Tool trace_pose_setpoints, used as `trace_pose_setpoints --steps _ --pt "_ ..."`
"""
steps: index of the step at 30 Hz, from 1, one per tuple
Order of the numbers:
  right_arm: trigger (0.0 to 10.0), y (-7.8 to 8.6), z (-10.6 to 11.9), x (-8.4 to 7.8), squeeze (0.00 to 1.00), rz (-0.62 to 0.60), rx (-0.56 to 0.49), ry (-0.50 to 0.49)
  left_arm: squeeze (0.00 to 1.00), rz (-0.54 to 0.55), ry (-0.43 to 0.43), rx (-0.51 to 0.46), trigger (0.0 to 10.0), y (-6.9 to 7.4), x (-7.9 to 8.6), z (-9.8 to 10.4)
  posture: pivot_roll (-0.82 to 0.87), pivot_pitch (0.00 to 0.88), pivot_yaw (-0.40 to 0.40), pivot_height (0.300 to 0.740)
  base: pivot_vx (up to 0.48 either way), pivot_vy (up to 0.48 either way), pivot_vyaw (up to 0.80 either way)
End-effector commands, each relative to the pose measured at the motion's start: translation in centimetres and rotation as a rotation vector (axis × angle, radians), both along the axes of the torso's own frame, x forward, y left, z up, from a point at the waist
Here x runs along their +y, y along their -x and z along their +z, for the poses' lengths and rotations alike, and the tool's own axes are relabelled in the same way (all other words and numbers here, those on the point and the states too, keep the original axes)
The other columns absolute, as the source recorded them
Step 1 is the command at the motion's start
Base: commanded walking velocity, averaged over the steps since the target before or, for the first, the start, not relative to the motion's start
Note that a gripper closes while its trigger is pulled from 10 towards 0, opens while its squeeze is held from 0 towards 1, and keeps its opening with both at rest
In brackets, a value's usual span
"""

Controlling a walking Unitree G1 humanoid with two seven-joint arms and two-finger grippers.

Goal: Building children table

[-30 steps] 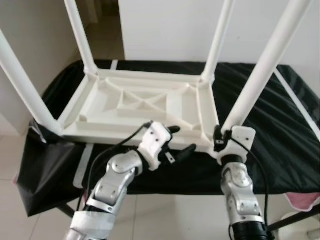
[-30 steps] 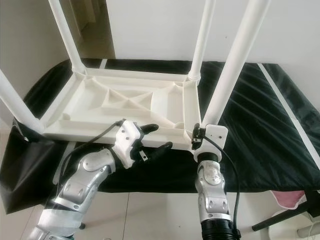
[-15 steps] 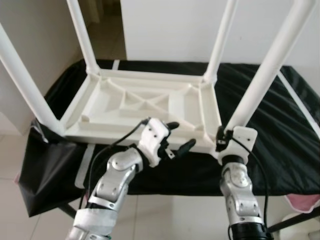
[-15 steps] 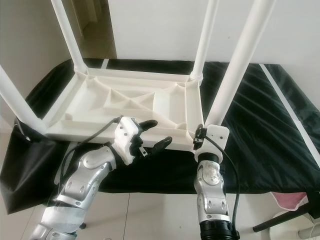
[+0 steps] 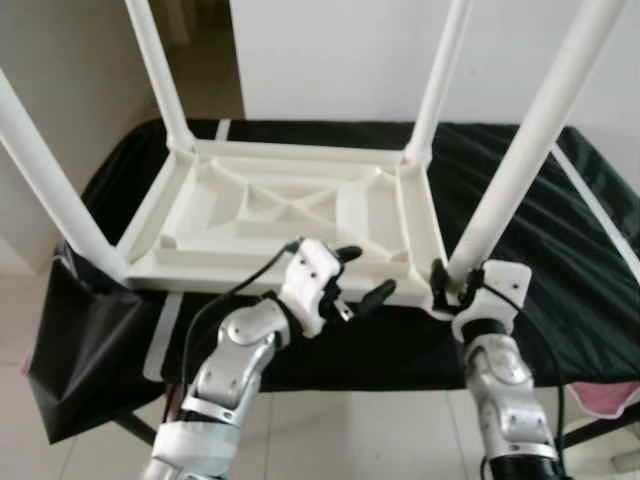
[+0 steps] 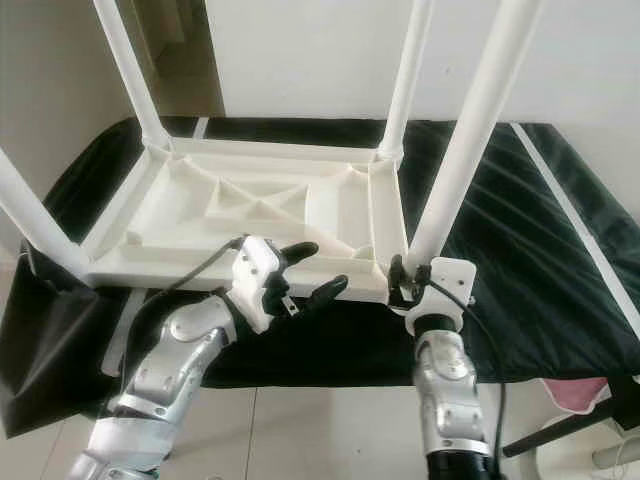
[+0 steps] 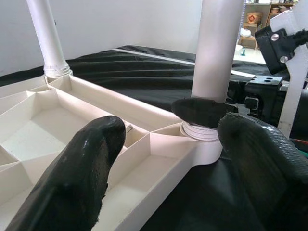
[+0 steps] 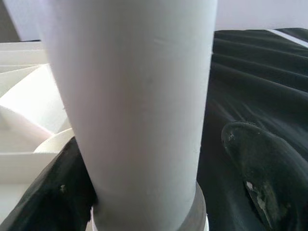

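White plastic children's table [image 5: 290, 215] — lying upside down on a black-draped surface [image 5: 540, 250], ribbed underside facing up, four legs standing upward.

Near right leg [image 5: 520, 165] — seated in the corner socket nearest the robot's right arm, rising steeply out of the top of the eye views.

Right gripper [image 5: 447, 285] — sitting at the base of that leg, one finger [image 8: 262, 168] on each side of it; one is pressing the tube, the other is showing a gap, so the fingers are loosely spread around the leg rather than clamped.

Left gripper [image 5: 362, 277] — hovering at the table's near edge, just beside that same corner, fingers [image 7: 72, 178] spread wide and holding nothing.
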State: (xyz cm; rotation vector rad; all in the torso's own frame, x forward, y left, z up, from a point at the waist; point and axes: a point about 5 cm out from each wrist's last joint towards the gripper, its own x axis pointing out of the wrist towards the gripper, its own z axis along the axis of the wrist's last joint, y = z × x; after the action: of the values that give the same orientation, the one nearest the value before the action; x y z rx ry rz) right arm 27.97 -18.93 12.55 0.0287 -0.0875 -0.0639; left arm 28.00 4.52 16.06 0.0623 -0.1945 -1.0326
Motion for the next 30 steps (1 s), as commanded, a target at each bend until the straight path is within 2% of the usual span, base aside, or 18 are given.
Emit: trace_pose_setpoints --steps 1,8,12,16,23,24,25,26,27,28,30 --pt "10.0 0.3 -1.0 -0.3 0.0 0.068 0.053 0.003 0.0 0.068 0.01 -0.008 10.0 0.1 0.0 0.2 -0.05 0.031 -0.034 0.74 0.0 0.0 0.0" --pt "10.0 0.0 -0.3 -1.2 0.0 0.304 0.06 0.096 0.0 0.035 -0.03 0.002 10.0 0.7 0.3 -0.5 -0.04 0.021 -0.053 0.74 0.0 0.0 0.0" --pt "10.0 -0.5 -0.1 -1.2 0.0 0.431 0.074 0.155 0.0 -0.031 -0.055 0.013 10.0 1.5 0.5 -0.5 -0.04 0.015 -0.053 0.74 0.0 0.0 0.0" --pt "10.0 -1.5 0.4 -1.5 0.0 0.508 0.076 0.203 0.0 -0.102 -0.089 0.024 10.0 2.2 0.5 -0.8 -0.03 0.002 -0.05 0.74 0.0 0.0 0.0" --pt "10.0 -2.3 0.7 -1.2 0.0 0.558 0.071 0.229 0.0 -0.126 -0.111 0.026 10.0 2.6 0.5 -1.0 -0.02 0.0 -0.047 0.74 0.0 0.0 0.0" --pt "9.1 -2.8 0.7 -1.2 0.0 0.574 0.078 0.218 0.0 -0.13 -0.118 0.025 10.0 2.6 0.4 -1.0 -0.01 0.0 -0.048 0.74 0.0 0.0 0.0" --pt "9.1 -2.9 0.6 -1.2 0.0 0.582 0.081 0.206 0.0 -0.129 -0.118 0.025 10.0 2.6 0.3 -0.9 -0.01 0.0 -0.048 0.74 0.0 0.0 0.0" --pt "4.0 -2.9 0.6 -1.2 0.0 0.588 0.083 0.197 0.0 -0.129 -0.118 0.025 10.0 2.6 0.3 -0.9 -0.01 0.0 -0.048 0.74 0.0 0.0 0.0" --pt "4.0 -2.9 0.6 -1.2 0.0 0.588 0.083 0.197 0.0 -0.129 -0.118 0.025 10.0 2.6 0.3 -0.9 -0.01 0.0 -0.048 0.74 0.0 0.0 0.0" --pt "0.0 -2.9 0.5 -1.3 0.0 0.588 0.088 0.191 0.0 -0.127 -0.115 0.025 10.0 2.6 0.3 -0.8 -0.01 0.0 -0.052 0.74 0.0 0.0 0.0" --pt "0.0 -2.9 0.3 -1.3 0.0 0.588 0.092 0.18 0.0 -0.125 -0.11 0.025 10.0 2.6 0.3 -0.7 0.0 0.0 -0.056 0.74 0.0 0.0 0.0"
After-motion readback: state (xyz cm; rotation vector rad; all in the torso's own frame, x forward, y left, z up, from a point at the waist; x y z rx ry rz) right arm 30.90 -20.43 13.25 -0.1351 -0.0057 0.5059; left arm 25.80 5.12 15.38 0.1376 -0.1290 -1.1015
